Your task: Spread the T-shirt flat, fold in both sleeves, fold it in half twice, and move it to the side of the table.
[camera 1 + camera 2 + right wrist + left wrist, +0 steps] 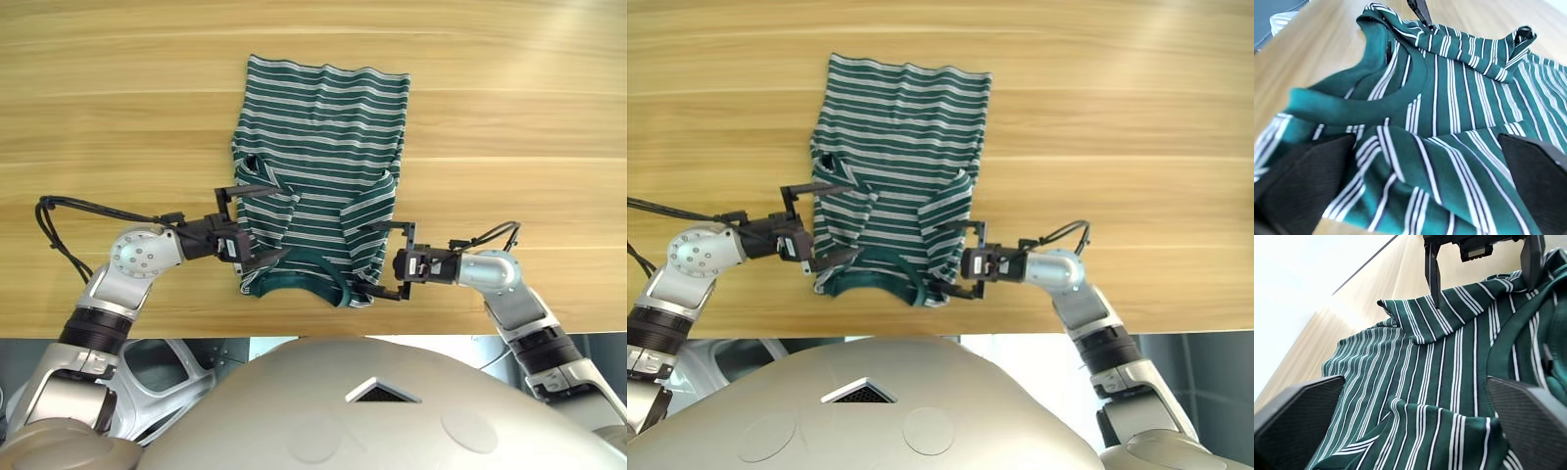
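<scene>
Judging sleeve-folding done, I've left gripper (279, 221) and right gripper (366, 259) gaping wide beside the striped T-shirt (323, 127) collar corners; next, pinch for halving.

You see the green, white-striped T-shirt (323, 147) lying flat, sleeves folded in, collar end between left gripper (277, 221) and right gripper (368, 259).

A light wooden table (519, 117), its grain running side to side, carries one thing: a green, white-striped T-shirt (328, 137) — sleeves folded in, collar toward the near edge.
</scene>
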